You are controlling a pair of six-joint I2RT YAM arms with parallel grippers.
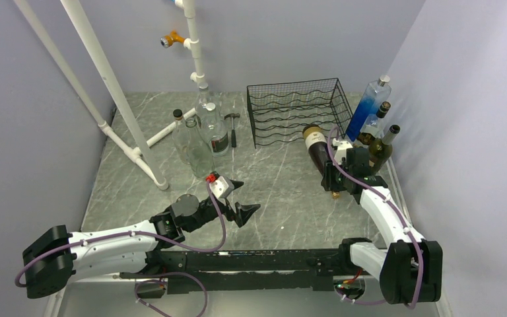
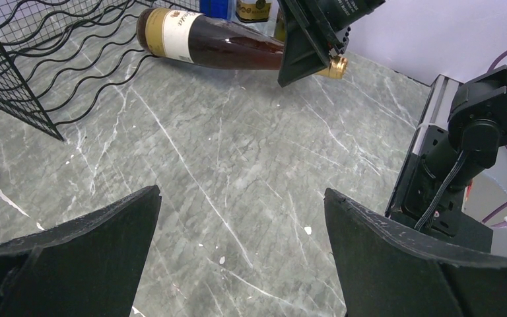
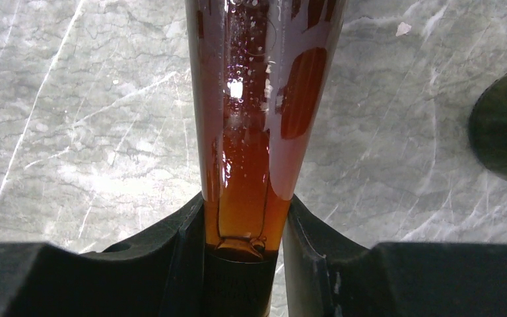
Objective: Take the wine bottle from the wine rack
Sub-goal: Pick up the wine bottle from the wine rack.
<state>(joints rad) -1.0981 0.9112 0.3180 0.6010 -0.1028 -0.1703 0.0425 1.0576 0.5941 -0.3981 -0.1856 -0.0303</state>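
While right tool (image 3: 244, 212) clamps neck, bottle (image 3: 257, 99) (beside rack (image 1: 290, 109))

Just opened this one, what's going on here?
The right gripper is clamped on the neck of the wine bottle. The bottle lies nearly level, low over the table, with its base at the front corner of the black wine rack. Whether it has fully cleared the wires is hard to tell. The left gripper is open, holds nothing and hovers over bare table.
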